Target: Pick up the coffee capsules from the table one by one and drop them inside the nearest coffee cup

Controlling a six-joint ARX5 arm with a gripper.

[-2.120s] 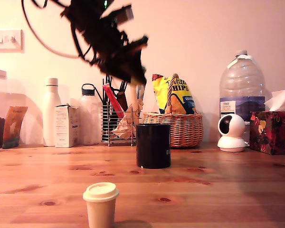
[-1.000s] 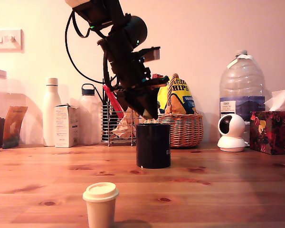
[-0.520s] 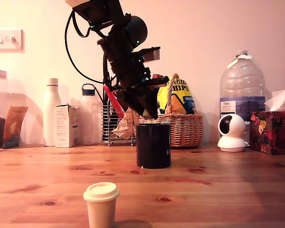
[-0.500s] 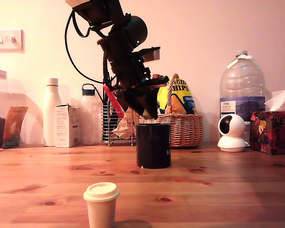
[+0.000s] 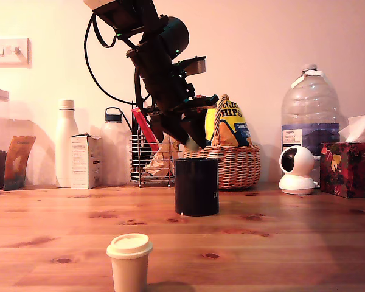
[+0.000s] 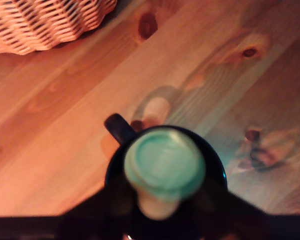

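A: Start with the big things. Where does the arm stand over the worktop (image 5: 280,237)?

B: It reaches down from the top of the exterior view, and the pincer (image 5: 191,145) hangs directly over the mouth of the black coffee cup (image 5: 196,187), just above the rim. The wicker basket (image 5: 231,163) stands behind the cup, towards the exterior view's right.

A: Is the pincer carrying anything?

B: Yes, it is letting go of a coffee capsule (image 6: 164,165). In the wrist view the round cream top faces the camera, with the tapered body running back between the dark fingers (image 6: 105,210).

A: So which way does the cup lie from this capsule?

B: Straight beneath it. The wrist view shows the capsule's top inside the circle of the cup's rim, so its long axis points roughly down into the opening. I judge that letting go fully is all that is left for this one.

A: Any others?

B: A second capsule (image 5: 129,260) stands upright on the worktop at the front, well apart from the cup.

A: What can't you make out?

B: The wrist view is blurred, the fingertips are lost in shadow, and the cup's inside is hidden; from the side only a pale sliver of the capsule at the pincer shows
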